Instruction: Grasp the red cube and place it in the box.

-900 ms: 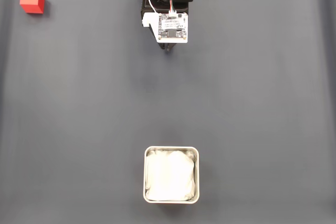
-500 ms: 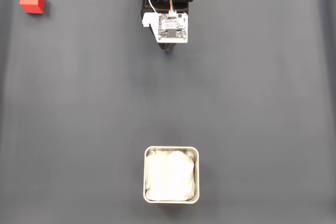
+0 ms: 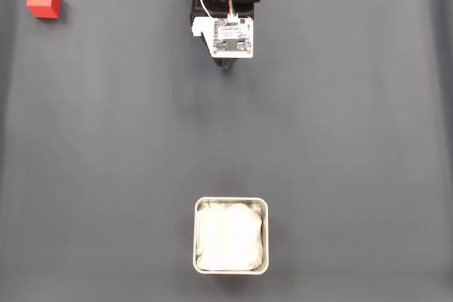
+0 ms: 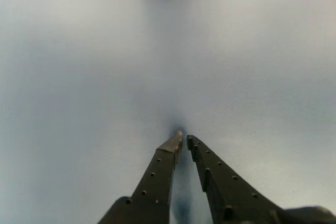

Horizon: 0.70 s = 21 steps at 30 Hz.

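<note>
The red cube (image 3: 43,1) sits at the far top left of the grey mat in the fixed view. The box (image 3: 231,236), with a pale metal rim and white lining, stands at the bottom centre. The arm hangs at the top centre, its gripper (image 3: 226,66) mostly hidden under the white camera board, far to the right of the cube. In the wrist view the gripper (image 4: 183,138) is shut, the two black fingertips nearly touching over bare mat, with nothing between them.
The dark grey mat (image 3: 340,139) covers the whole table between the arm, cube and box. A paler strip runs along its top edge.
</note>
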{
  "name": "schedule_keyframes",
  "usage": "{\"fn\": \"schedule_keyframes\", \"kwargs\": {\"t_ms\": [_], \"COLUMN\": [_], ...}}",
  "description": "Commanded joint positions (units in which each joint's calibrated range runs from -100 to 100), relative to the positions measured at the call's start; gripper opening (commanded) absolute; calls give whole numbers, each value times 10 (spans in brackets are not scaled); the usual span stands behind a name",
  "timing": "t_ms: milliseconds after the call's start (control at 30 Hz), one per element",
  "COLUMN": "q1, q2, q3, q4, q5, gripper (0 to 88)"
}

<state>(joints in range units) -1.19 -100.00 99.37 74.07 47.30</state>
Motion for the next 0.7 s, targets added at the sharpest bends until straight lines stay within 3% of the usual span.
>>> {"fn": "schedule_keyframes", "kwargs": {"t_ms": [0, 200, 367, 667], "q1": [-4, -2, 1, -24], "q2": [0, 0, 20, 192], "q3": [5, 5, -27, -328], "q4": [16, 13, -57, -123], "q5": [5, 0, -10, -8], "gripper": [2, 0, 0, 0]}}
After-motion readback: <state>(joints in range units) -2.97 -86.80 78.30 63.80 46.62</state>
